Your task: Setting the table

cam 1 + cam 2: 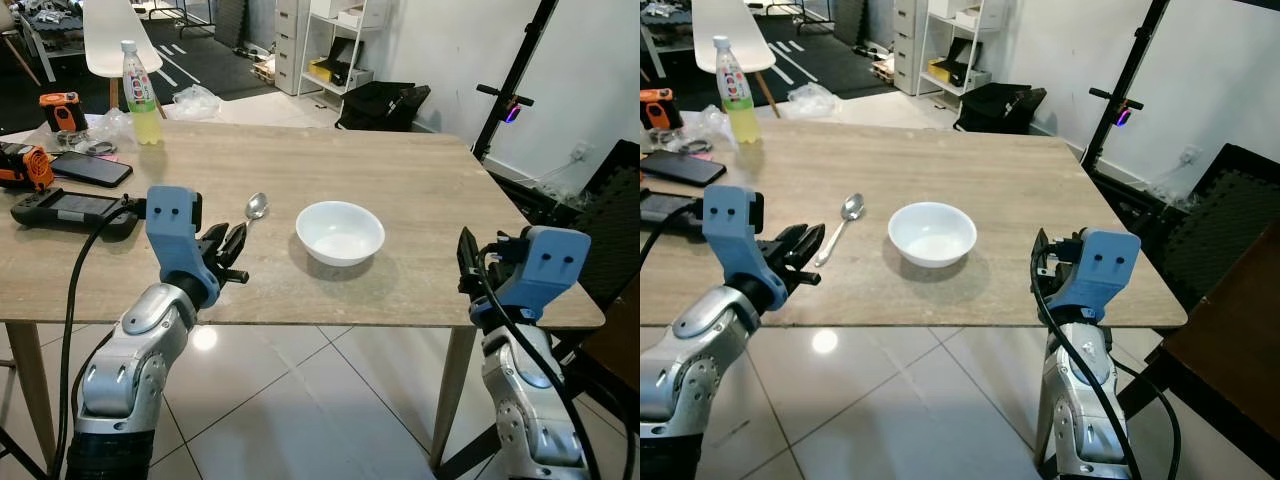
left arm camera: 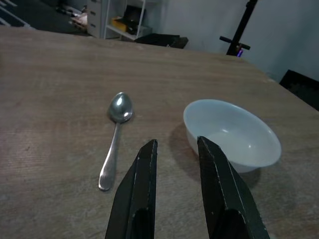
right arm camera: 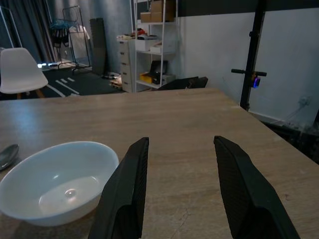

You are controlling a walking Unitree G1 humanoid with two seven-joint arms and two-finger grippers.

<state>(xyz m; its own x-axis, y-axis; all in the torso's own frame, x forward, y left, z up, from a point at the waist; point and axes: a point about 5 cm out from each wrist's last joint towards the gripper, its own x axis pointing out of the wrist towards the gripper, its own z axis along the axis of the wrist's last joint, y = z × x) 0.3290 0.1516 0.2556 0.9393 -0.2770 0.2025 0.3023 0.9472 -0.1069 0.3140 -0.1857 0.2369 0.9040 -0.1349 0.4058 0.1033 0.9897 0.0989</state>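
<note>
Obs: spoon (image 1: 253, 212) lies flat on desk (image 1: 400, 180), just L of white bowl (image 1: 340, 233), not touching it. Long axis runs roughly away from robot, slightly slanted: bowl-end of spoon at far end, handle tip at near end, pointing back toward the left hand (image 1: 228, 246).

Key relation: handle tip sits just ahead of L hand and a bit to its L side in wrist view (spoon (image 2: 114, 137) off-axis from the fingers (image 2: 142, 184)). L hand clearly nearer to spoon than R; the bowl lies between R hand and spoon.

L hand: at near desk edge, well above the surface, fingers parted w/ a narrow gap, gripping nothing. Finger line aims betw. spoon and bowl, so not yet centred on handle.

R hand (image 1: 1042, 262): at near R part of desk edge, fingers spread wide per wrist view (fingers (image 3: 127, 194)), empty, pointing across desk w/ bowl (image 3: 57, 181) off to one side.

Judgement: if spoon is next item, L arm is the pick; needs small sideways shift toward handle, and probably wrist roll so fingers straddle the handle across its width. Thin, flat metal on wood → prob. hard to get under; slip risk.

Other: bottle (image 1: 139, 94), phone (image 1: 91, 168) at far L of desk, well apart from the work.
</note>
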